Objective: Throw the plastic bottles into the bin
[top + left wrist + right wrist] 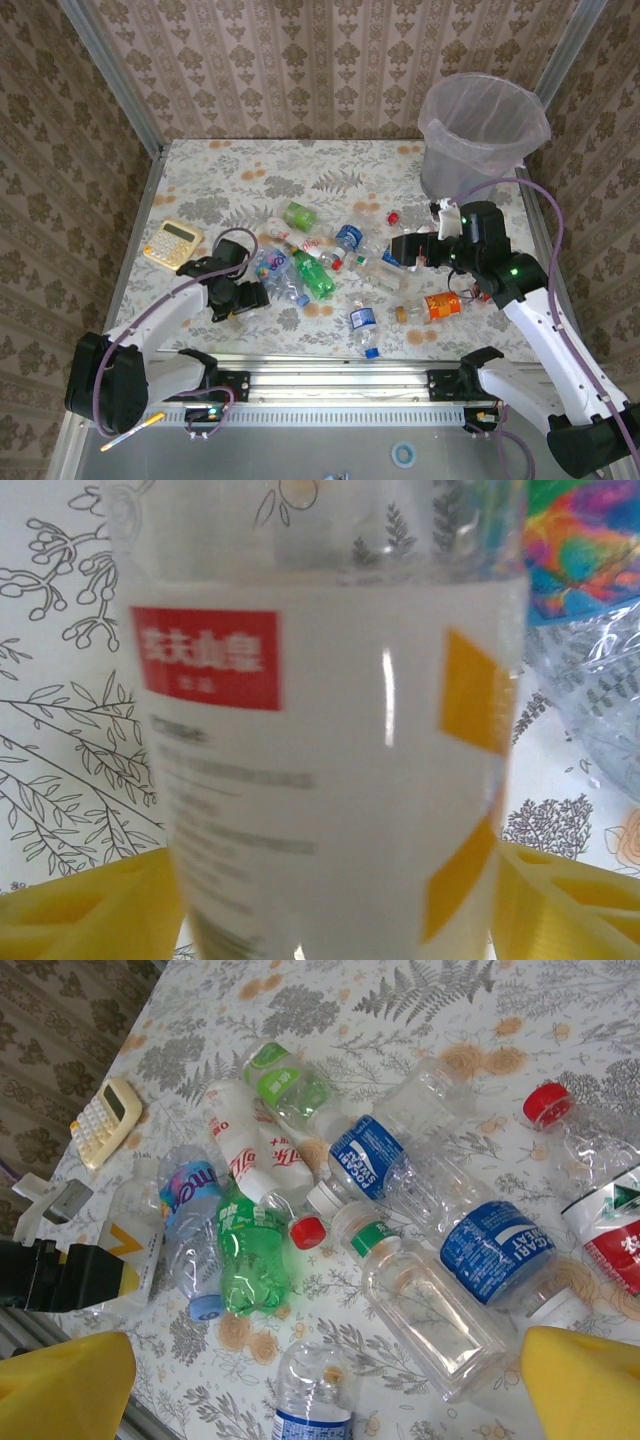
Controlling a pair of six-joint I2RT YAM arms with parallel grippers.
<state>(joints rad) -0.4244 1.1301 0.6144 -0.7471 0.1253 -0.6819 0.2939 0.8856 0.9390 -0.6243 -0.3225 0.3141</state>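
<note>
Small plastic bottles (320, 275) are left strewn; the round grey bin (470, 160) at one o'clock looks empty. Whether one is clamped by the left tool (340, 900) cannot be told; the right tool (320, 1370) is parted.

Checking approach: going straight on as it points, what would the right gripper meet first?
Probably the clear bottle with the green-and-white neck band, below the open right gripper; depth is unclear.

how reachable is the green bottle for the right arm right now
Probably reachable: the green bottle lies uncovered, and the open right end effector hovers nearby. The blue-capped bottle right beside it may crowd a finger.
</note>
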